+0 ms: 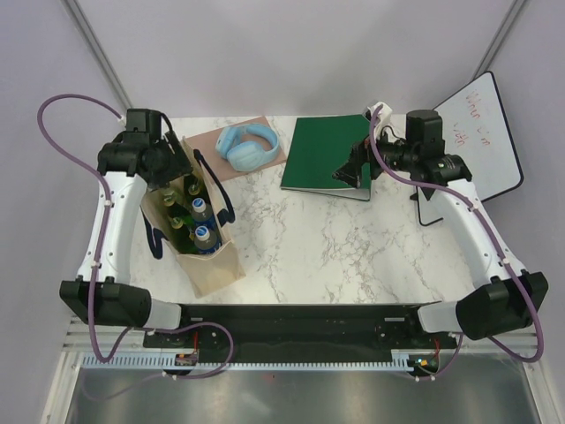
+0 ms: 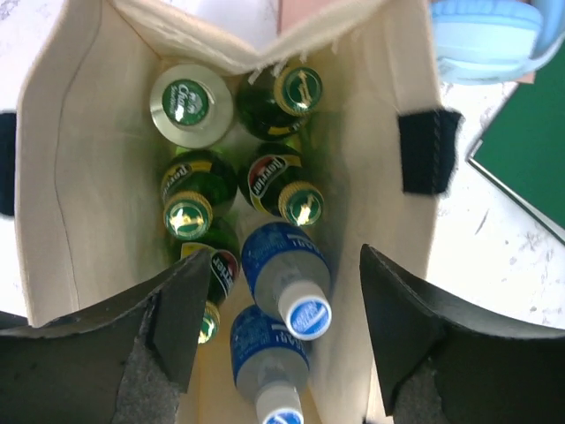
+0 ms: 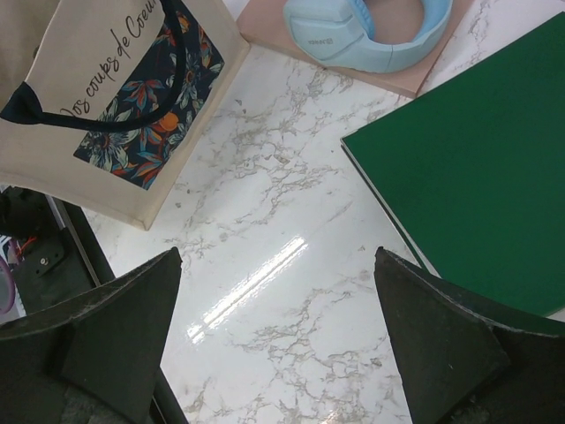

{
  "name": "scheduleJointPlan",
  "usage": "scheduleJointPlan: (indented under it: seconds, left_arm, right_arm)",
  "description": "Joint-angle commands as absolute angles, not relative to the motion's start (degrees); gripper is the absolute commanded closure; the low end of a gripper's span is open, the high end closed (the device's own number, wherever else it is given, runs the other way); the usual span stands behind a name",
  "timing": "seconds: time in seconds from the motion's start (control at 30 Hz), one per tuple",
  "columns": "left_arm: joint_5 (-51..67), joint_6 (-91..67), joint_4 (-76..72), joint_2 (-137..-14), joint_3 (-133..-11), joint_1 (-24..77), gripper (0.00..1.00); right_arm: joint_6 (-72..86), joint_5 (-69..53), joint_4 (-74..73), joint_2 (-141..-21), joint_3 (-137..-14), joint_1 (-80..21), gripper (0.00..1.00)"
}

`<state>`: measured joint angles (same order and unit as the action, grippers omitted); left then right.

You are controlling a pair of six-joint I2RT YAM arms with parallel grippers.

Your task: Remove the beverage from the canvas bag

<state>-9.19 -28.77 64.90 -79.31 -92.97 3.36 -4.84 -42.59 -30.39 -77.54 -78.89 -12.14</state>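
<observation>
The beige canvas bag [image 1: 214, 265] with navy handles stands open at the left of the table; it also shows in the left wrist view [image 2: 88, 168] and the right wrist view [image 3: 53, 132]. Inside stand several green glass bottles [image 2: 187, 216] and two blue-labelled water bottles [image 2: 287, 274], caps up. My left gripper [image 2: 281, 291] is open and hovers above the bag's mouth, over the green bottles at the back, touching nothing. My right gripper [image 3: 278, 300] is open and empty above bare marble, at the right in the top view [image 1: 353, 172].
A light blue headphone set [image 1: 248, 146] lies on a pink pad behind the bag. A green binder [image 1: 328, 156] lies at the back centre, under the right gripper's near side. A whiteboard [image 1: 481, 141] leans at the far right.
</observation>
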Motion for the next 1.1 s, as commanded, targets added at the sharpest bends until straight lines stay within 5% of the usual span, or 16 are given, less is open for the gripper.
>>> scheduleJointPlan:
  seconds: [0.0,1.07]
  left_arm:
    - [-7.65,-25.67,60.74,-83.22,-95.70,1.67,0.27]
    - [-10.90,-20.48,54.32,-101.86,-99.93,1.67,0.47]
  right_arm:
    - [-6.77,-44.56,-28.74,-77.96,-78.84,-12.04,0.02]
    - [-6.86,-43.86,-28.74,-79.54,-79.10,-11.95,0.02]
